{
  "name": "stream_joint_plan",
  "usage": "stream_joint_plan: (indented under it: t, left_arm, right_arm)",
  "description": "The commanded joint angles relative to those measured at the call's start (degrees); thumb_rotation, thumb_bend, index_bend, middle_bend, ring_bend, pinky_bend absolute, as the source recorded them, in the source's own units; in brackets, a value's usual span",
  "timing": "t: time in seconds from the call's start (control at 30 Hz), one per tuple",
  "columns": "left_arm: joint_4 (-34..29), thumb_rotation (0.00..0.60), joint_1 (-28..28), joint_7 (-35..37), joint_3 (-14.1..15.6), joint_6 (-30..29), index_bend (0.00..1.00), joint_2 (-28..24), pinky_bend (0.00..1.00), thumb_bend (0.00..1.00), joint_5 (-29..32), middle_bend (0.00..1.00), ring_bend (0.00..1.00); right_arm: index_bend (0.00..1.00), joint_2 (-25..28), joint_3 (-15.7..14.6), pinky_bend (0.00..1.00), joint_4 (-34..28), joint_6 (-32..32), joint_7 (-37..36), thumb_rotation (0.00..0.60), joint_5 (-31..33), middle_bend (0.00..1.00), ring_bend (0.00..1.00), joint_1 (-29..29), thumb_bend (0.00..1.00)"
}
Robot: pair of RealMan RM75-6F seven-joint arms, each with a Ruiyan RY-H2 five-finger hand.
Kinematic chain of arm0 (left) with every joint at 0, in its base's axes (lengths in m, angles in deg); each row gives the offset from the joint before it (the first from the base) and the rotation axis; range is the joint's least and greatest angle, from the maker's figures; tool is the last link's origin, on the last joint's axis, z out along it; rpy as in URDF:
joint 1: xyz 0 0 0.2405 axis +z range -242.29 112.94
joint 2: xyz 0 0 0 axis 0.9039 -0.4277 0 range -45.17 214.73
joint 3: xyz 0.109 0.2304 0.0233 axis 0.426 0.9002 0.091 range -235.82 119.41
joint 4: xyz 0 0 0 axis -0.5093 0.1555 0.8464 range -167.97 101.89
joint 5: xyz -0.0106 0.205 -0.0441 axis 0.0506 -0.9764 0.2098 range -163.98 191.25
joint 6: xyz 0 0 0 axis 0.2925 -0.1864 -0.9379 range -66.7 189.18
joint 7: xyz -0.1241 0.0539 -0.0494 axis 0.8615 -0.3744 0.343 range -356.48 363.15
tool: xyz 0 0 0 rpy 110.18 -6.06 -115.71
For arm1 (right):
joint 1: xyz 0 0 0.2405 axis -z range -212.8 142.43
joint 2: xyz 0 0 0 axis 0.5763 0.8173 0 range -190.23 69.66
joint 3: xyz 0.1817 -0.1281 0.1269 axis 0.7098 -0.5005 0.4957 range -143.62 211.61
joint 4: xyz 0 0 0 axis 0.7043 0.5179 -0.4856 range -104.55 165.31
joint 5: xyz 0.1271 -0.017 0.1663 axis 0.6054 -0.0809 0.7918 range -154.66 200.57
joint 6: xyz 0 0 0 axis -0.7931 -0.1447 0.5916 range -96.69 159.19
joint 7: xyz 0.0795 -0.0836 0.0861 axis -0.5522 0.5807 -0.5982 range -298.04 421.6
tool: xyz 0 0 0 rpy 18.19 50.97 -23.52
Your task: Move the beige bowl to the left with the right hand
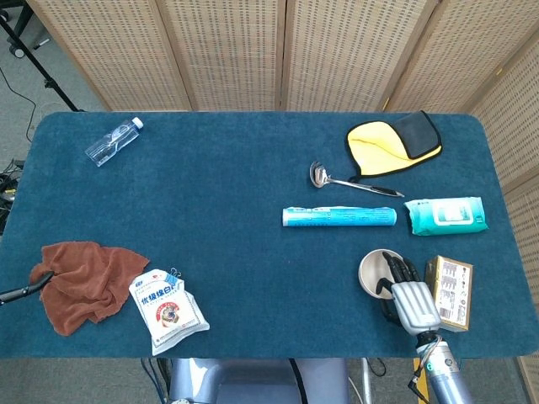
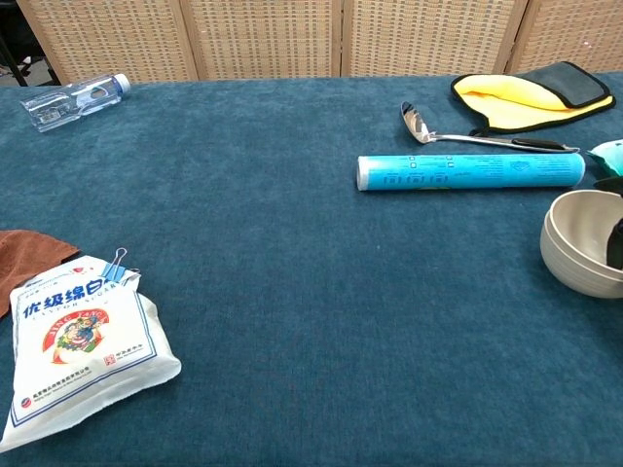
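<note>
The beige bowl (image 1: 376,273) sits on the table (image 1: 244,210) under the right hand's (image 1: 408,296) fingertips; its fingers (image 1: 396,268) hook over the rim, gripping it. A cardboard box (image 1: 450,293) lies just right, a blue tube (image 1: 338,217) beyond.

Your table clutter, left to right.
You have a water bottle (image 1: 113,140), brown towel (image 1: 82,284), white bag (image 1: 167,309), blue tube (image 1: 338,217), ladle (image 1: 349,181), yellow cloth (image 1: 392,141), wipes pack (image 1: 445,215) and box (image 1: 449,293).
</note>
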Motion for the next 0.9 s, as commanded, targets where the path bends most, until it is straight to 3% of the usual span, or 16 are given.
stream_joint_plan:
  t: [0.03, 0.9]
  left_arm:
    - [-0.01, 0.199, 0.01, -0.01, -0.01, 0.00, 0.00, 0.00, 0.00, 0.00, 0.04, 0.00, 0.00]
    - [-0.07, 0.198, 0.10, -0.30, 0.05, -0.22, 0.00, 0.06, 0.00, 0.00, -0.07, 0.00, 0.00]
  right_arm:
    - [0.49, -0.01, 0.00, 0.00, 0.01, 0.00, 0.05, 0.600, 0.07, 0.00, 0.00, 0.00, 0.52]
    - [0.54, -0.01, -0.02, 0.00, -0.15, -0.21, 0.68, 0.600, 0.85, 0.00, 0.00, 0.02, 0.47]
